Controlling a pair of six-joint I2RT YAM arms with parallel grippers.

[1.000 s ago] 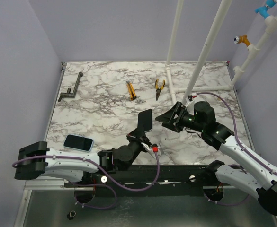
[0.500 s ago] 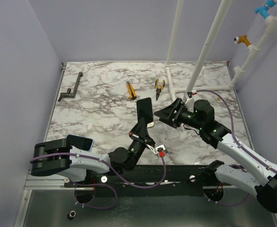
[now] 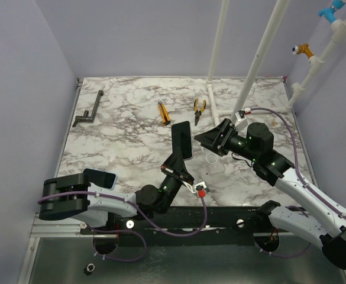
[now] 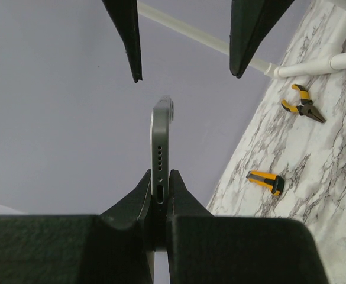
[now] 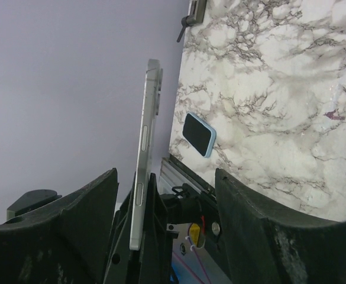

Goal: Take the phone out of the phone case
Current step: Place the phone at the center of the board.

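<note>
The bare phone (image 3: pixel 181 139) is held about level, screen up, above the table's middle. My left gripper (image 3: pixel 177 161) is shut on its near end. In the left wrist view the phone (image 4: pixel 161 139) rises between the closed fingers of the left gripper (image 4: pixel 159 184). My right gripper (image 3: pixel 206 141) is open just right of the phone. Its fingers (image 4: pixel 251 32) point at the phone's side edge, apart from it. In the right wrist view the phone (image 5: pixel 145 136) shows between the spread fingers of the right gripper (image 5: pixel 164 177). A second phone in a light-blue case (image 3: pixel 99 177) lies on the table's near left and also shows in the right wrist view (image 5: pixel 199 134).
A yellow box cutter (image 3: pixel 164 112) and yellow pliers (image 3: pixel 199 110) lie at the back middle. A black pipe tool (image 3: pixel 89 112) lies at the back left. White pipes (image 3: pixel 220 47) rise at the back right. A small white ring (image 3: pixel 213 158) lies under the right gripper.
My left arm has lifted the phone higher and a little farther back. My right gripper has moved up along with the phone.
</note>
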